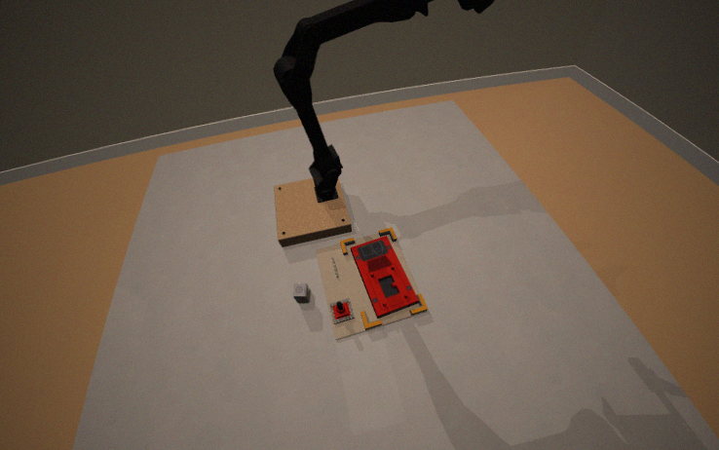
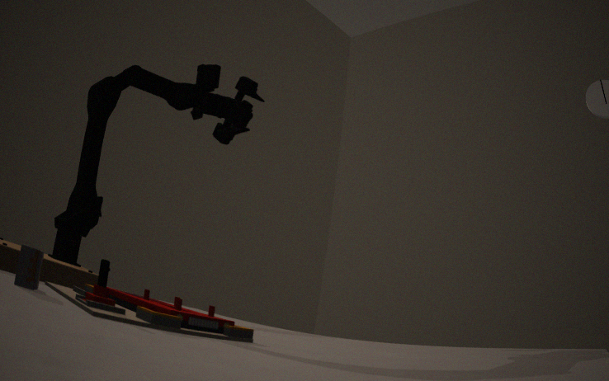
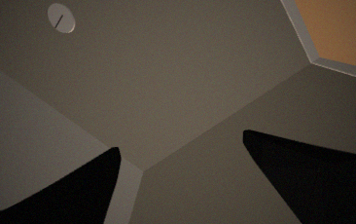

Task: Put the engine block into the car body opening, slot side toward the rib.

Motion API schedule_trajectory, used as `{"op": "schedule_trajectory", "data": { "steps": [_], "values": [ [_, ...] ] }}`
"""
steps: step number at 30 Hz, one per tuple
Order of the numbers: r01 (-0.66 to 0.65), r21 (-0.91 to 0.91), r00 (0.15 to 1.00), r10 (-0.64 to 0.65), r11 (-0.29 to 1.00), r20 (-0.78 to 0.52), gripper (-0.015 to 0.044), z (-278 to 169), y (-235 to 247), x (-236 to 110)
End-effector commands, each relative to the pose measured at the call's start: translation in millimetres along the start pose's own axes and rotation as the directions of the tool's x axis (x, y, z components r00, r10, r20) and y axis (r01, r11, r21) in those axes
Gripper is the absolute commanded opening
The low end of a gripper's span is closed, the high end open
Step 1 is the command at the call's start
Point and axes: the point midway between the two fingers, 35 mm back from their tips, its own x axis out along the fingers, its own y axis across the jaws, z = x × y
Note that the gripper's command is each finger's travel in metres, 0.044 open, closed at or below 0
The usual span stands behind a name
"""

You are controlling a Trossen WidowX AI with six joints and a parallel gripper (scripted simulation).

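Observation:
My gripper [image 2: 256, 115] [image 3: 183, 144] is open and empty, high above the table; it is out of frame in the top view. The red car body [image 1: 397, 303] [image 2: 154, 303] lies flat between corner brackets. Its opening [image 1: 386, 289] shows a dark bottom, with a small red rib at one side and no block in it. What looks like the engine block [image 1: 342, 313] [image 2: 99, 298], a red piece with an upright black post, sits in a grey toothed holder [image 1: 333, 317] beside the car body. Its slot side cannot be made out.
A grey block [image 1: 301, 293] [image 2: 29, 268] stands left of the beige board [image 1: 339, 288]. Orange-topped brackets [image 1: 369, 322] [image 2: 158, 316] surround the car body's corners. The arm stands on a wooden base [image 1: 305, 214] behind the board. The wrist view shows walls and a round white disc [image 3: 61, 18].

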Motion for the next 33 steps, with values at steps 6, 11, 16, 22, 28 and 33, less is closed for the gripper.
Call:
{"op": "schedule_trajectory", "data": {
  "steps": [6, 11, 16, 22, 28, 33],
  "values": [
    [0.048, -0.134, 0.969, -0.014, 0.990, 0.246, 0.0440, 99, 12, 1],
    [0.098, -0.180, 0.918, -0.019, 0.979, 0.397, 0.0440, 160, 23, -9],
    [0.163, -0.199, 0.840, -0.031, 0.966, 0.541, 0.0440, 220, 33, -29],
    [0.239, -0.185, 0.716, -0.044, 0.953, 0.697, 0.0440, 289, 47, -68],
    [0.299, -0.131, 0.561, -0.063, 0.945, 0.825, 0.0440, 350, 62, -122],
    [0.345, -0.075, 0.423, -0.084, 0.936, 0.902, 0.0440, 392, 72, -175]
  ]
}}
